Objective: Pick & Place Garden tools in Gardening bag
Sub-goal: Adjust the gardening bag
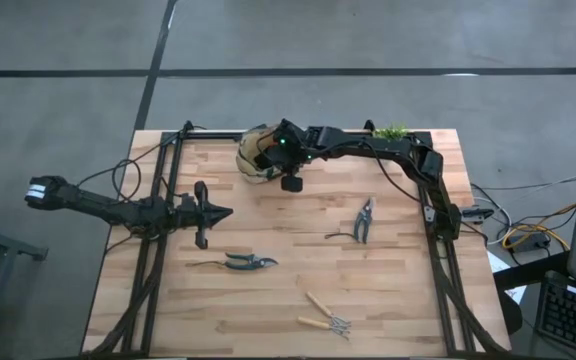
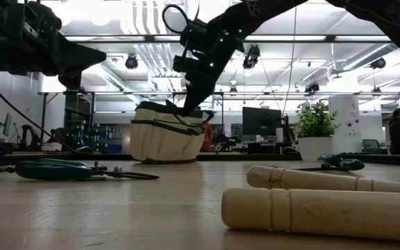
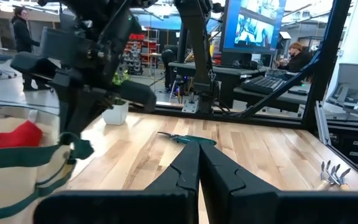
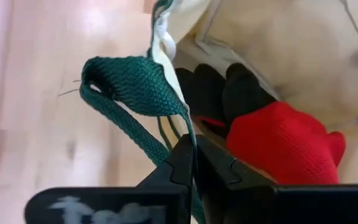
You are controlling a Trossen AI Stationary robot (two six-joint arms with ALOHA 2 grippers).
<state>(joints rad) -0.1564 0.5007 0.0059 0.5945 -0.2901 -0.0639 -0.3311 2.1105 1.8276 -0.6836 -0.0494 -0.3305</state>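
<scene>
I have the right gripper (image 1: 268, 150) over the gardening bag (image 1: 255, 153) at the far edge of the table (image 1: 288, 290), and through its wrist camera I see its fingers (image 4: 185, 163) pressed together right at the bag's rim, against the green trim where a dark green handle strap (image 4: 132, 84) loops out; whether they pinch the fabric I cannot tell. Inside the bag I see the red-and-black glove (image 4: 278, 140) lying just beside those fingers. In the low view the arm comes down onto the top of the tan bag, which sits upright on the wood. My left gripper (image 1: 220, 212) hangs over the left side of the table, well apart from the bag, fingers closed on nothing. Still out on the table are one pair of pruning shears (image 1: 243, 262) near the left gripper, a second pair of shears (image 1: 363, 220) toward the right, and two wooden-handled rake pieces (image 1: 326, 316) at the near edge. A small potted plant (image 1: 391, 131) stands at the far edge, beside the right arm.
</scene>
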